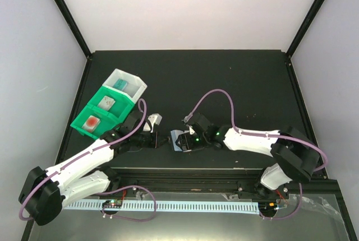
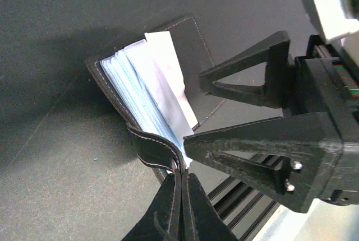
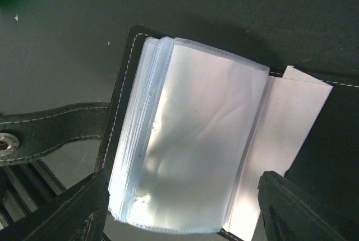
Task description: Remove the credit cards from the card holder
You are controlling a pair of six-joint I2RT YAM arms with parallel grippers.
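The black card holder [image 1: 178, 140] lies open between my two grippers, its stack of pale clear pockets [image 3: 190, 146] fanned upward. My left gripper [image 2: 184, 175] is shut on the holder's black strap [image 2: 157, 146]. My right gripper [image 3: 184, 180] is open, one finger on each side of the pocket stack, and its fingers [image 2: 252, 146] also show in the left wrist view. No card shows in the pockets; a white paper sheet [image 3: 291, 117] lies behind them. Three credit cards lie in the bins: a teal one [image 1: 120, 84], a pale one [image 1: 105, 102] and a red-marked one [image 1: 91, 122].
A white bin [image 1: 134, 82] and a green bin with two compartments [image 1: 119, 112] stand at the left of the black table. The table's near edge with metal rails [image 2: 241, 196] runs just below the holder. The strap's metal snap [image 3: 5, 143] shows at far left.
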